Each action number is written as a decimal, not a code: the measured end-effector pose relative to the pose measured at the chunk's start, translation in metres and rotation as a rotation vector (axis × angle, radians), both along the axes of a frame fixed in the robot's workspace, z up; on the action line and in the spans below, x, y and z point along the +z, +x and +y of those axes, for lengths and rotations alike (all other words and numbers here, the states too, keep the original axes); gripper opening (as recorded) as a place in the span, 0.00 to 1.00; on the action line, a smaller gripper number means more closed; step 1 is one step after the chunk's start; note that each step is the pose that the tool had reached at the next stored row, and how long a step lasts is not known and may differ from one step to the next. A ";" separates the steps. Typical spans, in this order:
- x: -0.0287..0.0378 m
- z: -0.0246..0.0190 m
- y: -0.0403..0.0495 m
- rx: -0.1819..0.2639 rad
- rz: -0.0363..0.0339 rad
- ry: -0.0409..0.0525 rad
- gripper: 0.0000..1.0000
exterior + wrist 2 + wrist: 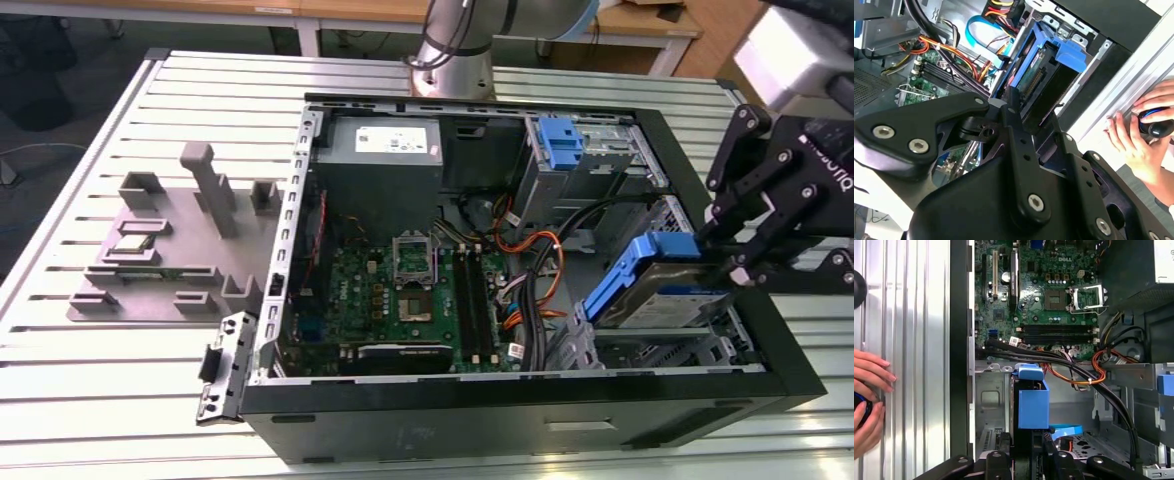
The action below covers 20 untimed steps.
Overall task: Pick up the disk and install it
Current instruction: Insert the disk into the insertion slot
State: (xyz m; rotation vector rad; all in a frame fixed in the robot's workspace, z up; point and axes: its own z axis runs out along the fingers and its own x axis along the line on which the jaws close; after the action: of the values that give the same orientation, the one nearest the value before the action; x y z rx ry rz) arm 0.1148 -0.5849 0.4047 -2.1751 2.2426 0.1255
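The disk [663, 303], a silver drive edged by a blue bracket, hangs tilted over the drive bay at the front corner of the open computer case [534, 395], on the exterior view's right. My black gripper [718, 260] is shut on its upper end. The second wrist view has the disk [1040, 70] edge-on just beyond my fingers [1013, 107], blue bracket tab outermost. In the first wrist view the blue end of the disk [1033, 407] stands between my fingers [1004, 447], above the metal bay floor.
Black and orange cables [541, 255] run beside the bay. The motherboard [400, 290], a grey power supply box [387, 145] and a blue latch piece [561, 140] sit inside the case. A grey fixture [174, 240] lies at the exterior view's left. A person's hand [1141, 140] rests on the table beside the case.
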 end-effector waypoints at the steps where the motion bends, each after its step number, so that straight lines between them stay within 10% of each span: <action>1: -0.0018 0.0000 0.0000 0.000 0.0000 -0.0001 0.35; 7: -0.0123 0.0000 0.0000 0.000 0.0000 -0.0009 0.35; 20: -0.0127 0.0000 0.0000 0.000 0.0000 -0.0011 0.48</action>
State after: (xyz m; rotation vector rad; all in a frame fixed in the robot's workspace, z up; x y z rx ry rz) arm 0.1147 -0.5849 0.3919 -2.1756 2.2433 0.1243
